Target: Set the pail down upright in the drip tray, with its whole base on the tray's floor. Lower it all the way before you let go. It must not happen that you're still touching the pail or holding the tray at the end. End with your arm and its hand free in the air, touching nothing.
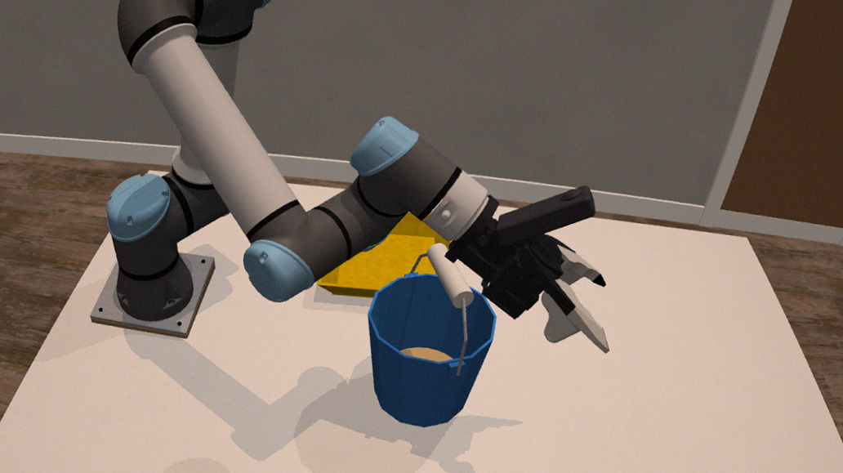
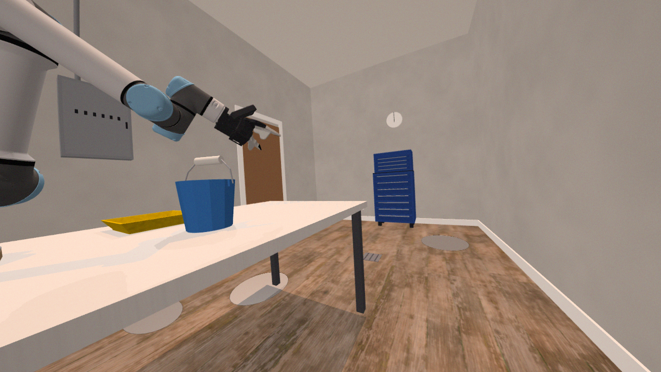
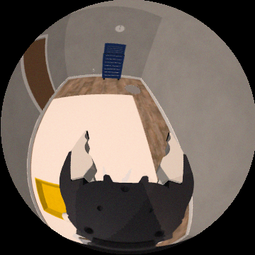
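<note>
A robot arm (image 1: 218, 125) reaches over a white desk (image 1: 643, 414), its gripper (image 1: 581, 305) raised in the air above and beyond a blue pail (image 1: 425, 361). The two pale fingers (image 1: 582, 327) are spread as wide as they go, and nothing is between them. From the wrist view, the fingers frame only bare desk and a strip of wooden floor. They touch nothing.

The pail stands upright on the desk, near its middle and a little toward the arm's side. Its wire handle stands raised, with a white grip (image 1: 450, 277) at the top, just below the gripper's black body and apart from the fingers. The side view shows a clear gap between the grip (image 2: 207, 160) and the gripper (image 2: 258, 136) above it.

A yellow tray (image 1: 385, 255) lies flat on the desk behind the pail, toward the back edge and partly hidden by the arm. The pail sits just beside the tray, not in it.
</note>
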Controlling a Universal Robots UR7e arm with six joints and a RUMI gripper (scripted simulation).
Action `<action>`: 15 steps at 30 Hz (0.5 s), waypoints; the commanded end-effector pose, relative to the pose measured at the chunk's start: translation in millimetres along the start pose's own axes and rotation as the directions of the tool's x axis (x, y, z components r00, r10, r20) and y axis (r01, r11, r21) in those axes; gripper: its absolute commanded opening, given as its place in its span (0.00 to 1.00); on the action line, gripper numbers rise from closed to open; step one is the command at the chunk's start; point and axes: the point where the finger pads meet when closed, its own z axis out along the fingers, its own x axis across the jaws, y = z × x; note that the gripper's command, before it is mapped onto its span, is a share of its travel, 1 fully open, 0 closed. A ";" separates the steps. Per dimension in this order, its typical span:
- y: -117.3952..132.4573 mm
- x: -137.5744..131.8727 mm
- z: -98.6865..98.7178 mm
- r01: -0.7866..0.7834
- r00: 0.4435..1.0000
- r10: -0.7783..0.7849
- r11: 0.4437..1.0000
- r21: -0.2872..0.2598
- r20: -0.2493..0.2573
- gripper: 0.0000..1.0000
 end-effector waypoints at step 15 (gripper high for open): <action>24.5 -28.1 -1.9 -0.400 0.910 0.412 0.846 -0.352 -0.045 1.00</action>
